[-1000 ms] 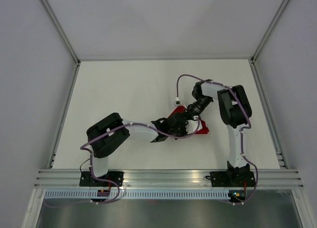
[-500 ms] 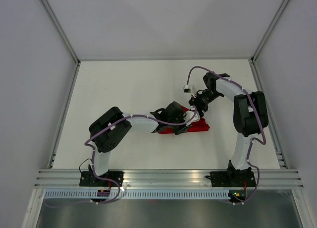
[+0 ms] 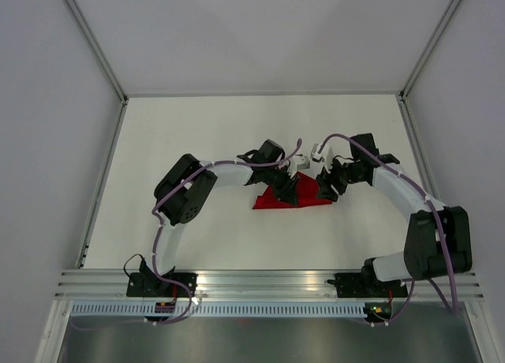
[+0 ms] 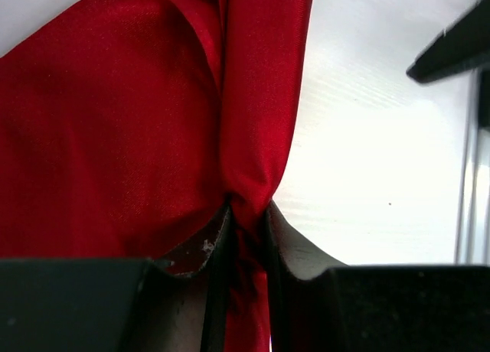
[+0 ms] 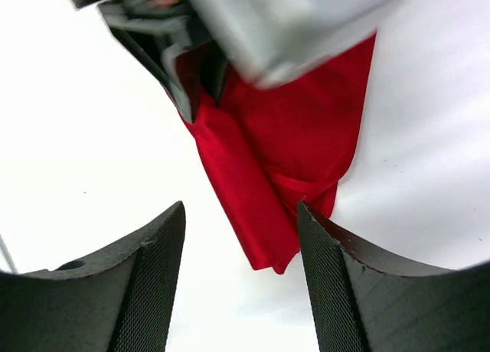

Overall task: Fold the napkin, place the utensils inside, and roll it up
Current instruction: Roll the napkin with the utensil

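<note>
The red napkin (image 3: 286, 198) lies bunched and folded at the table's middle. In the left wrist view the napkin (image 4: 115, 122) fills the left half, and my left gripper (image 4: 246, 222) is shut on a narrow fold of it. From above, the left gripper (image 3: 292, 189) sits over the cloth's middle. My right gripper (image 5: 241, 214) stands open, with the napkin's (image 5: 298, 138) rolled end lying between its fingers (image 5: 325, 249), close to the right one. From above, the right gripper (image 3: 323, 186) is at the cloth's right corner. No utensils are in view.
The white table (image 3: 197, 126) is walled at the back and on both sides, with metal rails along the edges. Both wrists crowd together over the cloth, and purple cables (image 3: 335, 138) loop above them. The left gripper's body (image 5: 176, 61) shows at the top of the right wrist view.
The left gripper has narrowed onto the napkin's fold. The right arm has swung out to the right, and its jaws have widened. The cloth lies much as it did.
</note>
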`<control>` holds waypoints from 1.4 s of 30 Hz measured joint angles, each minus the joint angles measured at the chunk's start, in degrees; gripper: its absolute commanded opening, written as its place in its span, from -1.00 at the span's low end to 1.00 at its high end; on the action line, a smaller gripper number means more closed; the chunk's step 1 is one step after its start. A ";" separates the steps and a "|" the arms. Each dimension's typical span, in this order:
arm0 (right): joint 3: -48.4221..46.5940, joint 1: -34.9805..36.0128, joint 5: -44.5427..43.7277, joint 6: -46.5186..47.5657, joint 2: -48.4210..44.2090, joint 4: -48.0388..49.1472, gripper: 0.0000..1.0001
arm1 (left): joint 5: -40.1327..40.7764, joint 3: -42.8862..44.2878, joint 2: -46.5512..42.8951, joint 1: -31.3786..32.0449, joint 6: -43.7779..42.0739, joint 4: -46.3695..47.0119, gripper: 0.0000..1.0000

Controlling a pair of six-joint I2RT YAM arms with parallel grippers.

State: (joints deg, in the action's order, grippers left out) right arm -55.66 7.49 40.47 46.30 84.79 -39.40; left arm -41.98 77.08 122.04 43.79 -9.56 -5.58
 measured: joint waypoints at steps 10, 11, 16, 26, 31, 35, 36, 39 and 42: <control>25.00 17.59 -14.32 -1.55 -18.05 25.66 0.46 | -11.91 5.99 5.95 -3.63 4.22 -6.03 -0.95; 25.44 18.91 -15.45 -1.55 -17.59 27.02 0.46 | -12.55 6.51 6.40 -3.78 4.50 -6.64 -0.95; 26.12 23.12 -20.41 -1.55 -14.71 33.31 0.46 | -14.73 8.09 7.74 -3.96 5.84 -9.16 -0.95; 26.18 26.16 -25.46 -0.96 -8.09 38.64 0.14 | -16.70 9.31 8.76 -3.96 6.27 -13.05 -0.95; 26.18 26.38 -25.75 -0.79 -6.34 39.87 -0.36 | -16.96 9.81 9.05 -3.98 6.25 -14.08 -0.88; 26.10 26.53 -25.53 0.28 -6.23 39.67 -0.70 | -16.96 9.88 9.07 -4.17 6.25 -14.45 -0.51; 25.90 26.53 -25.49 0.57 -6.23 39.36 -0.74 | -16.96 9.88 9.07 -4.28 6.23 -14.49 -0.43; 25.38 26.53 -24.92 0.83 -6.19 38.16 -0.82 | -17.09 9.88 8.83 -4.46 6.34 -14.75 -0.16; 24.85 26.51 -24.63 1.18 -6.12 36.98 -0.86 | -16.28 9.64 7.63 -4.52 6.34 -15.52 -0.09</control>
State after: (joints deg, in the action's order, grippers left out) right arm -30.81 34.00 15.84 47.48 78.67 -2.42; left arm -58.26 86.72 129.67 39.27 -3.22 -21.10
